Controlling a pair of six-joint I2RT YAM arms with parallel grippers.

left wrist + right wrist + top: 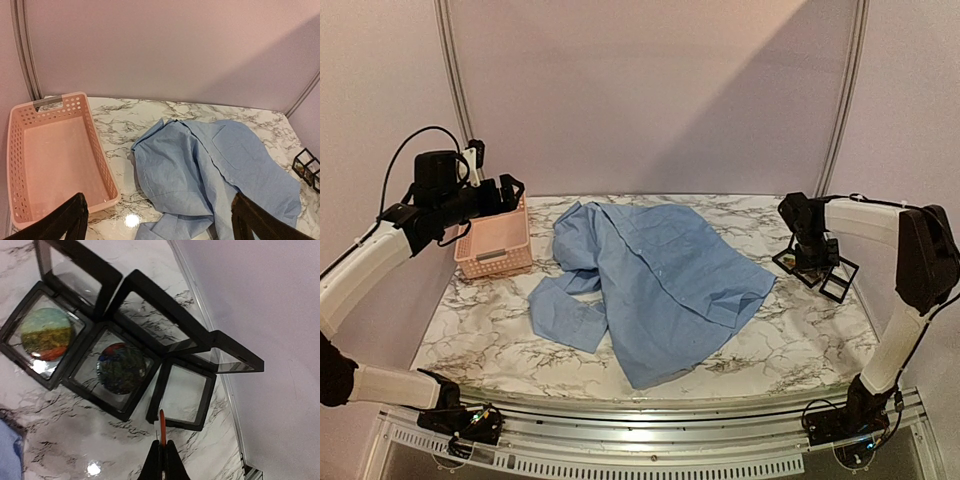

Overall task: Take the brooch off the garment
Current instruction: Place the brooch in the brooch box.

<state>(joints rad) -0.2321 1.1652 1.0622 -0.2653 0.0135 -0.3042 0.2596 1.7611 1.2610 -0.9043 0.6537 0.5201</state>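
right gripper (pixel 162 452) clamped on thin red brooch (pixel 162 421) over open case (pixel 182 395); we fear weak edge grip, drop outside case. left gripper (pixel 512 188) apart.

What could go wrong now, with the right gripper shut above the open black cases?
The right gripper pinches a thin red piece only by its edge; it may slip and miss the empty case. The raised lid stands close, so the piece or the fingers may knock it shut.
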